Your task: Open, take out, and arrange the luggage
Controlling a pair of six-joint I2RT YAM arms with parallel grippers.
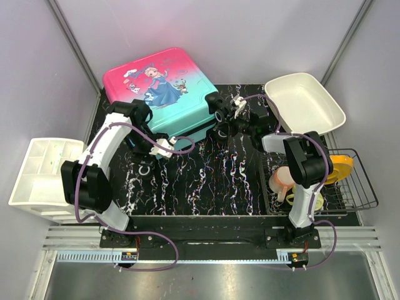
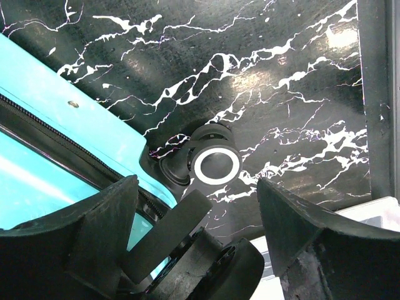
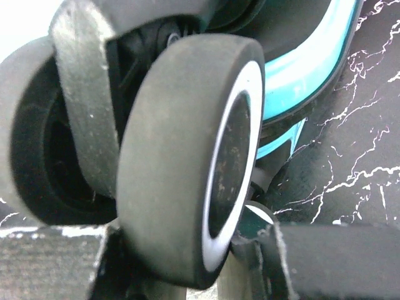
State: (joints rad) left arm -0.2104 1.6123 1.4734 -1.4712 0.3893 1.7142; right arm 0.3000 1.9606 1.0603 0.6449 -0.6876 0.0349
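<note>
The luggage (image 1: pixel 159 84) lies flat and closed at the back left of the black marbled table, pink-to-teal with a princess print. My left gripper (image 1: pixel 150 149) is at its near left corner. In the left wrist view the gripper (image 2: pixel 197 187) is open, with one black wheel (image 2: pixel 181 244) low between the fingers, a second wheel (image 2: pixel 215 165) ahead, and the teal shell (image 2: pixel 56 106) with its zip at the left. My right gripper (image 1: pixel 220 117) is at the near right corner. In the right wrist view the gripper (image 3: pixel 190 231) is just opening at a black white-rimmed wheel (image 3: pixel 187 156).
A white oval tub (image 1: pixel 304 103) leans at the back right. A black wire rack (image 1: pixel 365 187) at the right holds a pink cup (image 1: pixel 281 178) and a yellow item (image 1: pixel 340 169). A white compartment organiser (image 1: pixel 44 172) sits off the table's left edge.
</note>
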